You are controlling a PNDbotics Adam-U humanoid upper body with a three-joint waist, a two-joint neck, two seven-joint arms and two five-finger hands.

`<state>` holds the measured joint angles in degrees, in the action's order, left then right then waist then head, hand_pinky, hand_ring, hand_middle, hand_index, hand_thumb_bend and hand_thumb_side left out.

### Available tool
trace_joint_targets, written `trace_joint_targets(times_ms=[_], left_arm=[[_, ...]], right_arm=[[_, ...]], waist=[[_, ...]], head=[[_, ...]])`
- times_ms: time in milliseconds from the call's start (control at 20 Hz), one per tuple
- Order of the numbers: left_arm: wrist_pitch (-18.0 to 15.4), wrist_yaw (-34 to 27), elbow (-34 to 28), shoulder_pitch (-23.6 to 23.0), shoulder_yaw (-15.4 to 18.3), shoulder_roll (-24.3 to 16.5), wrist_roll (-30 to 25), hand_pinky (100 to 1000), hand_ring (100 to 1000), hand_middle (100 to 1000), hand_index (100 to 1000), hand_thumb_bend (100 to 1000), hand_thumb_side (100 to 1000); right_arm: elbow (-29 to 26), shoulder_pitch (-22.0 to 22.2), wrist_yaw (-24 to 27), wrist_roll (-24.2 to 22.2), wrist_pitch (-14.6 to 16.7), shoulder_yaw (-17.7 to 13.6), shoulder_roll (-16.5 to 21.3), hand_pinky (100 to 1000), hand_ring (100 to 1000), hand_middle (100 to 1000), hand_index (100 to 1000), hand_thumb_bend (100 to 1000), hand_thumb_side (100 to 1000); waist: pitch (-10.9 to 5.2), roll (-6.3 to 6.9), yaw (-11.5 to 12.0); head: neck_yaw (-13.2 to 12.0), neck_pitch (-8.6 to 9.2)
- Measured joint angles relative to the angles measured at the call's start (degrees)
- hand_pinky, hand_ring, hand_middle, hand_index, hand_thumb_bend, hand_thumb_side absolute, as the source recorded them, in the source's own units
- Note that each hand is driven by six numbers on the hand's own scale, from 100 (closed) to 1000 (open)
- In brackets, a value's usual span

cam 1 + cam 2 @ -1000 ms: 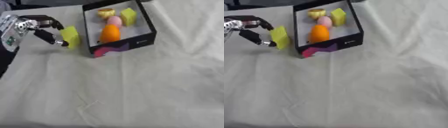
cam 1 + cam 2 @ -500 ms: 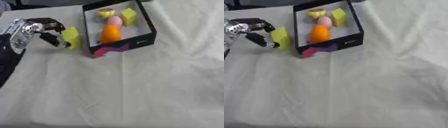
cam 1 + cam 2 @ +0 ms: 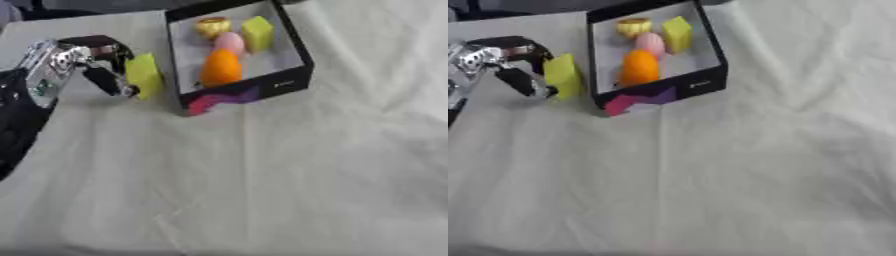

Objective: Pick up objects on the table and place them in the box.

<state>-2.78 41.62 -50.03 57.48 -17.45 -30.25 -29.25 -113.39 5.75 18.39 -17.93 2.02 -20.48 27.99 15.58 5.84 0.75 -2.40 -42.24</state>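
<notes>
- Left eye view: the left hand (image 3: 87, 65) comes in from the left edge, silver at the knuckles with black fingers (image 3: 107, 80) curled round a yellow-green block (image 3: 143, 76), which it grasps at the block's left face.
- The block stands upright, just beside the left wall of the black box (image 3: 284, 86); whether it touches the wall or rests on the cloth cannot be told.
- The box sits open at the far middle of the white cloth (image 3: 262, 180), with a pink and purple patch on its near wall.
- Inside the box lie an orange object (image 3: 220, 67) nearest the front, a pink object (image 3: 229, 43) touching it behind, a yellow round thing (image 3: 213, 26) at the far left corner and a second yellow-green block (image 3: 257, 33) at the far right.
- Right eye view: the same hand (image 3: 500, 62) shows at the left edge, its thumb and fingers closed on the block (image 3: 563, 76) at its left face.
- The box (image 3: 702, 84) lies just right of the held block, and the cloth (image 3: 710, 190) in front is wrinkled.
- The right hand shows in neither view.
</notes>
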Motion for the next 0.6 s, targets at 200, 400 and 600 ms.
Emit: trace_joint_targets(times_ms=[200, 400, 600], left_arm=[[0.62, -0.82, -0.21, 0.11, -0.03, -0.05, 0.59, 839, 615, 503, 711, 184, 247], [0.57, -2.27, -1.89, 0.55, -0.08, -1.33, 0.37, 830, 609, 497, 699, 192, 242], [0.19, -4.31, -4.71, 0.76, -0.23, -4.66, -0.4, 815, 598, 491, 693, 189, 222]], right_arm=[[0.0, 0.33, 0.0, -0.09, 0.18, 0.0, -0.01, 906, 589, 606, 844, 100, 603], [0.0, 0.59, -0.01, -0.04, 0.38, -0.01, -0.01, 906, 589, 606, 844, 100, 594], [0.0, 0.96, 0.08, -0.01, 0.86, -0.01, 0.0, 907, 590, 607, 844, 100, 587]], waist=[[0.0, 0.0, 0.12], [0.0, -0.01, 0.51], [-0.24, -0.02, 0.5]], head=[[-0.01, 0.0], [0.01, -0.01], [0.06, -0.04]])
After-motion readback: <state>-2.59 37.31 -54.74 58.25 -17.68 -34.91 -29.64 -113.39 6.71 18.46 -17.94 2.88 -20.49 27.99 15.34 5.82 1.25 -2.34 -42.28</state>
